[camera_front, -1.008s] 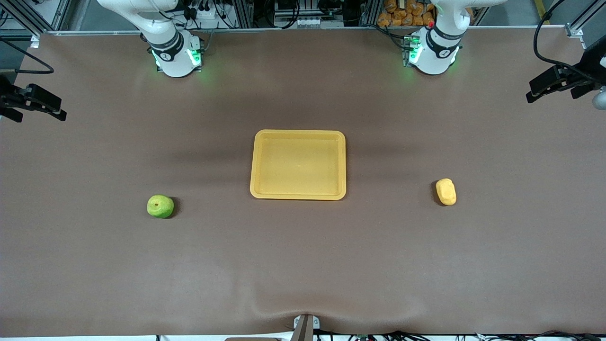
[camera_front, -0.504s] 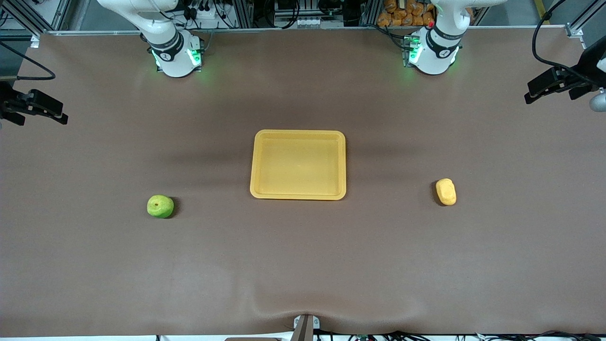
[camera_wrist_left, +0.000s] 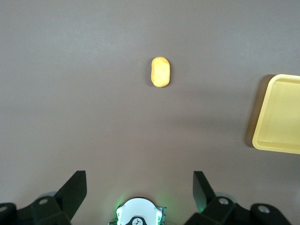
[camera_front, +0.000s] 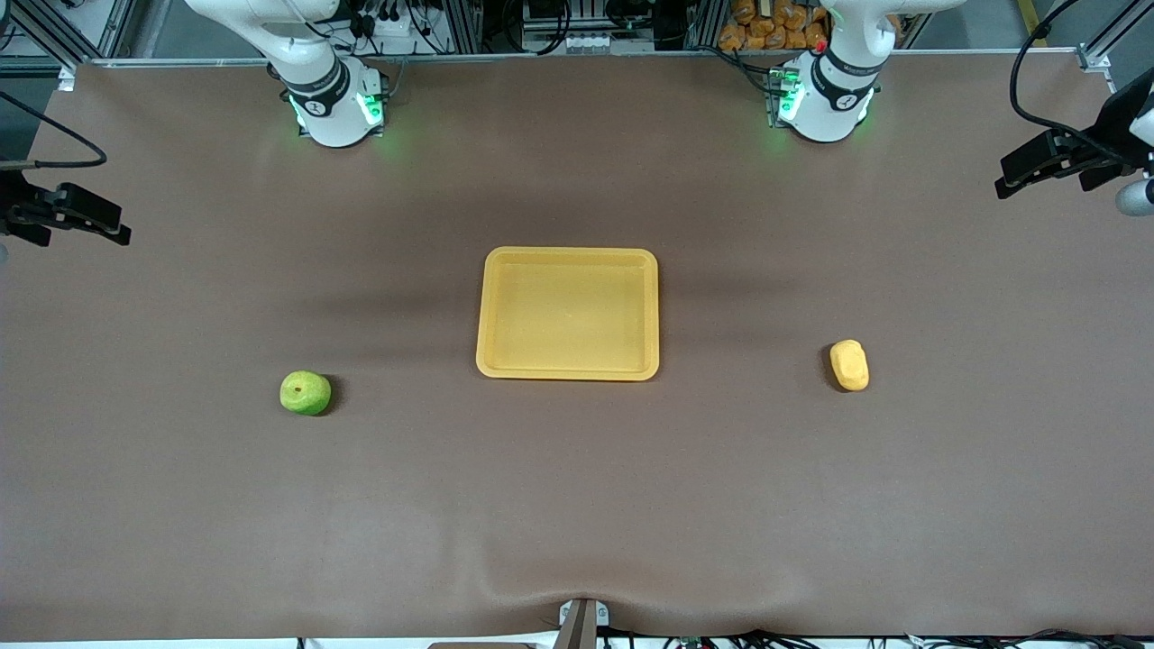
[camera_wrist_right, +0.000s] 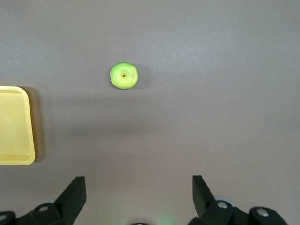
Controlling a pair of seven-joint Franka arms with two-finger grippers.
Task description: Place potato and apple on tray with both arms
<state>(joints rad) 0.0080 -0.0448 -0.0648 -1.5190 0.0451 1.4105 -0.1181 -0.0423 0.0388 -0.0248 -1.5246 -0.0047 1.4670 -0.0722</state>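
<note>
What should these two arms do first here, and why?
Probably lower each open gripper toward its own fruit. The left gripper hangs high over the table with the potato at its end, the right gripper likewise with the apple. Both fruits lie on the table outside the tray, untouched.

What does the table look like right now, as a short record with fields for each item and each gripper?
tray: mid-table, nothing in it
apple: on the table toward the right arm's end, apart from the tray
potato: on the table toward the left arm's end, apart from the tray
left gripper: raised high over the table, fingers open, holding nothing
right gripper: raised high over the table, fingers open, holding nothing
</note>
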